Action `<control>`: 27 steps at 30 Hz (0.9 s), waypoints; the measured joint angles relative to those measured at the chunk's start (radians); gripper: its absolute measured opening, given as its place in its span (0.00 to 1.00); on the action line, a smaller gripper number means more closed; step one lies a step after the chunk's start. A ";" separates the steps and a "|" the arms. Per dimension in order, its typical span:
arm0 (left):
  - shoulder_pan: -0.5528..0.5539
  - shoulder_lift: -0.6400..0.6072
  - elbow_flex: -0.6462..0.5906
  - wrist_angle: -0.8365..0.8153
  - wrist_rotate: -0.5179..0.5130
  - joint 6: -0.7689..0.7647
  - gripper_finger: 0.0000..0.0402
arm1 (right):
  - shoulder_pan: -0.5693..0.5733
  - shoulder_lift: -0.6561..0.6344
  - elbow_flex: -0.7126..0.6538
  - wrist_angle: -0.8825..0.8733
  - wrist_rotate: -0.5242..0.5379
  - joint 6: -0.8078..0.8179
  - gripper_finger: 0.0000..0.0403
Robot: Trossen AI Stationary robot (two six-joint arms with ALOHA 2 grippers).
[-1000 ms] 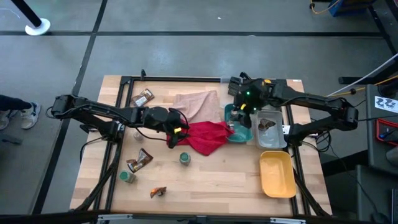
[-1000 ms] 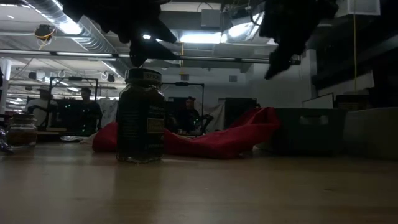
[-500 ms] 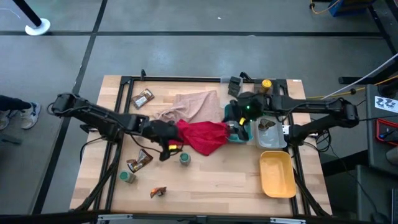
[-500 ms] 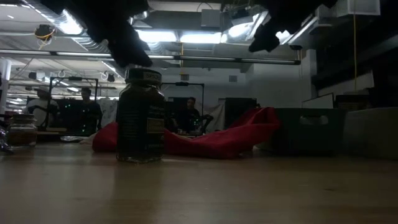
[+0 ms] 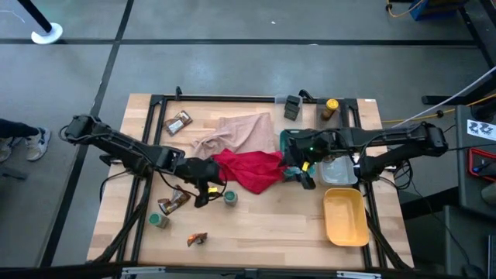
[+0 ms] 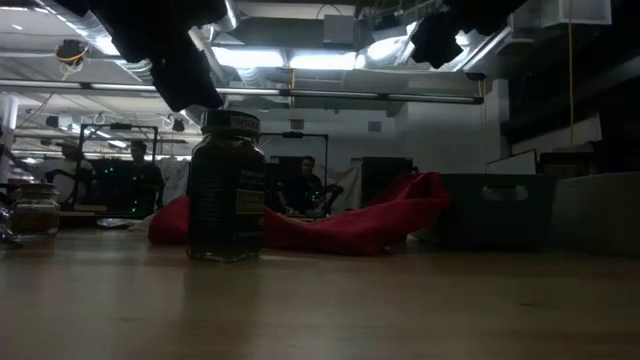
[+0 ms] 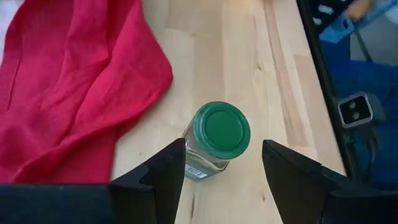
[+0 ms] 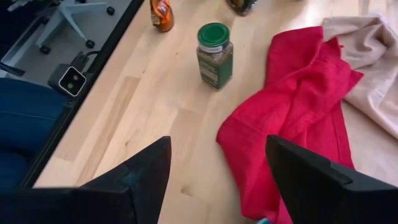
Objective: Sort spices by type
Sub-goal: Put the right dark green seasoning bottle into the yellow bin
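Note:
A small jar with a green lid [image 7: 217,130] stands upright on the wooden table [image 5: 271,225], just near of the red cloth [image 5: 249,170]. My left gripper [image 7: 224,149] hovers open above it, one finger on either side, touching nothing; in the high view the gripper [image 5: 206,194] is just left of the jar [image 5: 230,198]. My right gripper [image 5: 306,177] hangs open over the near end of the teal tray [image 5: 288,141], empty. A second jar [image 5: 159,221] and brown-orange sachets [image 5: 174,200] [image 5: 197,239] [image 5: 178,122] lie at the left. A yellow-capped bottle [image 5: 331,107] stands at the far edge.
A beige cloth [image 5: 236,132] lies far of the red one. A clear tray [image 5: 337,169] and a yellow tray [image 5: 345,217] sit along the right edge. Bare wood lies between the jar and the yellow tray. People sit in the room beyond the table [image 6: 305,185].
My left gripper has swung from over the red cloth toward the table's near edge and now stands over the green-lidded jar. My right gripper has swung from the far end of the trays toward the near edge, to the teal tray's near end. Both have stayed open.

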 joint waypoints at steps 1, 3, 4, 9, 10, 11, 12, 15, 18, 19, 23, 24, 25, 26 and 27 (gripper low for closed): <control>0.002 0.000 0.000 0.000 -0.001 -0.021 0.49 | 0.005 0.000 0.000 0.001 0.001 0.000 0.64; 0.005 0.000 0.000 -0.001 -0.004 -0.057 0.49 | 0.011 0.000 0.000 0.001 0.007 0.000 0.64; 0.005 0.000 0.000 -0.001 -0.015 -0.080 0.49 | 0.012 0.000 0.000 0.001 0.014 0.000 0.64; 0.001 0.020 0.000 -0.019 -0.057 -0.202 0.49 | 0.012 0.000 0.000 0.001 0.033 0.000 0.64; -0.004 0.025 0.000 -0.029 -0.048 -0.220 0.49 | 0.012 0.000 0.000 0.001 0.033 0.000 0.64; -0.012 0.028 0.000 -0.044 -0.040 -0.231 0.49 | 0.012 0.000 0.000 0.001 0.033 0.000 0.64; -0.021 0.031 0.000 -0.055 -0.037 -0.230 0.49 | 0.012 0.000 0.000 0.001 0.033 0.000 0.64; -0.047 0.031 0.000 -0.085 -0.030 -0.185 0.49 | 0.012 0.000 0.000 0.001 0.033 0.000 0.64; -0.067 0.031 0.000 -0.076 -0.033 -0.170 0.49 | 0.012 0.000 0.000 0.001 0.033 0.000 0.64; -0.071 0.031 0.000 -0.069 -0.034 -0.171 0.49 | 0.011 0.000 0.000 0.001 0.033 0.000 0.64; -0.070 0.031 0.000 -0.083 -0.083 -0.210 0.49 | 0.011 0.000 0.000 0.001 0.033 0.000 0.64; -0.069 0.031 0.000 -0.083 -0.107 -0.212 0.49 | 0.011 0.000 0.000 0.001 0.033 0.000 0.64; -0.069 0.031 0.000 -0.083 -0.126 -0.211 0.49 | 0.011 0.000 0.000 0.001 0.033 0.000 0.64; -0.069 0.031 0.000 -0.083 -0.141 -0.210 0.49 | 0.011 0.000 0.000 0.001 0.033 0.000 0.64; -0.069 0.033 0.000 -0.082 -0.151 -0.210 0.49 | 0.011 0.000 0.000 0.001 0.033 0.000 0.64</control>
